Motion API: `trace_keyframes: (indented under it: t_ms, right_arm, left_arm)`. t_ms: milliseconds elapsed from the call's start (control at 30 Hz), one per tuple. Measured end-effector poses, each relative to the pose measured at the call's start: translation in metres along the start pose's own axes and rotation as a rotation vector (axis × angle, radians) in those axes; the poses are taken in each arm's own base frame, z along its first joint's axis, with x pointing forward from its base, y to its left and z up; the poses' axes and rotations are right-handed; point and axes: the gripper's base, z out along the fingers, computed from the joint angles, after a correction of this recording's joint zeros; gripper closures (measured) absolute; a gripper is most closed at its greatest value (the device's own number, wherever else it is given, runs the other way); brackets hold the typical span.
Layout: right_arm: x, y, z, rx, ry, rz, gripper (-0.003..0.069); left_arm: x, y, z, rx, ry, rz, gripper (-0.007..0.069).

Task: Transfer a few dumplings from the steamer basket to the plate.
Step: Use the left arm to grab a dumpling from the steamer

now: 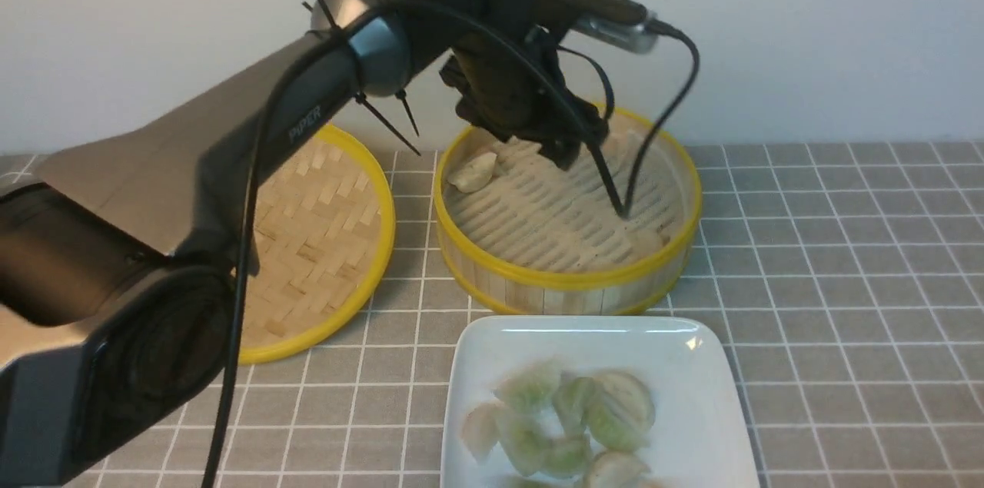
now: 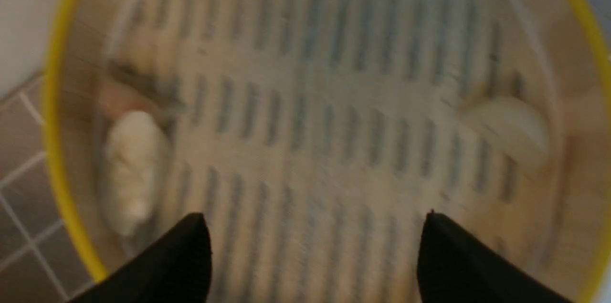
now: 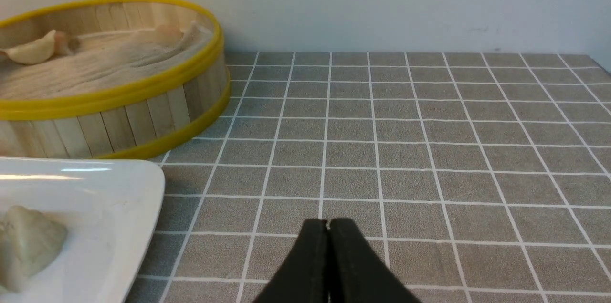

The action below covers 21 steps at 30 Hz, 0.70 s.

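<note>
- My left claw (image 2: pixel 315 226) hangs right over the steamer basket (image 1: pixel 569 279). The jaws are spread wide with nothing between them, just bare slatted floor underneath.
- In the basket I can make out two pale dumplings for sure. One (image 1: pixel 473 173) is tucked against the wall on the left side. The other (image 1: pixel 644 240) is down by the wall on the right, nearer side.
- There's something pale along the basket's far wall too, but my own arm covers most of it, so I can't tell what it is.
- The plate (image 1: pixel 692 365) sits at the near edge of the table, just in front of the basket with a thin strip of cloth between them.
- It's got a loose bunch of greenish, see-through dumplings (image 1: pixel 573 415) around its middle and near side, several touching or overlapping.
- The woven lid (image 1: pixel 323 242) sits tilted up just left of the basket, partly hidden under my left arm.
- My right claw (image 3: pixel 327 224) is pinched fully closed on nothing. It's low over bare cloth off to the right of the plate, well apart from the basket.
- The surface is a grey tablecloth (image 1: pixel 846 280) with a white grid, and a plain white wall (image 1: pixel 807 27) runs along the far edge.
</note>
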Motion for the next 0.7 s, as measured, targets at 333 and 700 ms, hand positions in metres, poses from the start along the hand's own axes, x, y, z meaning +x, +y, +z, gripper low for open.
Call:
trace_keyframes:
  t_ms: [333,700]
  right_arm:
    - [0.000,0.000,0.000,0.000,0.000,0.000,0.0671]
    - [0.000,0.000,0.000,0.000,0.000,0.000,0.0671]
  left_arm:
    - [0.013,0.032,0.087,-0.062,-0.020,0.133,0.0115]
    - [0.015,0.046,0.093,-0.143,-0.019,0.192,0.0115]
